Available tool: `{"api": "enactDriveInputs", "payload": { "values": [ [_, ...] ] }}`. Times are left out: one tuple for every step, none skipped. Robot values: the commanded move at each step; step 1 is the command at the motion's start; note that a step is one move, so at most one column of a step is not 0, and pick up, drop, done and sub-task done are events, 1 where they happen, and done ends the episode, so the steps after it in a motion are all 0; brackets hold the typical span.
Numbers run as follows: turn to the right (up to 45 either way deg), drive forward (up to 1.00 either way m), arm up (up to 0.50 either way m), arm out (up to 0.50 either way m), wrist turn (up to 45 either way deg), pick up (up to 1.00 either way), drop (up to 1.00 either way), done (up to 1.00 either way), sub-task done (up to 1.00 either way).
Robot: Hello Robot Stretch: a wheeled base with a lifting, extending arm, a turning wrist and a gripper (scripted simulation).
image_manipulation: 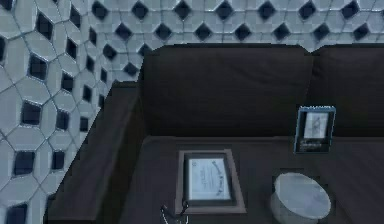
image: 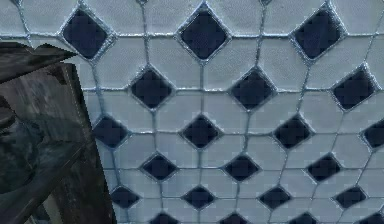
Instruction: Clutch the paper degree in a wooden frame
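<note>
On the dark sofa [image_manipulation: 230, 90] in the arm side view, we see the framed paper [image_manipulation: 210, 180] lying flat on the seat, face up. It sits left of centre, near the backrest. Its frame is a grey-brown wood tone. The sheet inside is white w/ faint print we can't read.

Right of it, apart from it, a low round pale-grey thing [image_manipulation: 302, 197] sits on the same seat; we can't tell what it is. Above that, a small dark-framed picture [image_manipulation: 313, 130] stands upright against the backrest, near the seam btw. the two back cushions. The sofa's armrest [image_manipulation: 105, 150] runs down the left side, next to a tiled wall [image_manipulation: 60, 90] of white tiles w/ dark blue diamonds.

At the bottom edge, just left of the framed paper's lower left corner, the claw [image_manipulation: 180, 210] shows as thin dark tips. We can't tell if they touch the frame or are just beside it. We also can't tell how the fingers are set, or whether the claw holds anything, since the frame & seat lie right behind it.

In the forward view, the same tile pattern [image: 250, 60] covers most of the picture. A dark mottled block [image: 40, 130] w/ a slanted top edge stands at the left; we can't say for sure what it is.
</note>
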Motion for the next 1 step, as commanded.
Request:
{"api": "enactDriveInputs", "payload": {
  "values": [
    [0.0, 0.0, 0.0, 0.0, 0.0, 1.0, 0.0, 0.0, 0.0]
  ]
}}
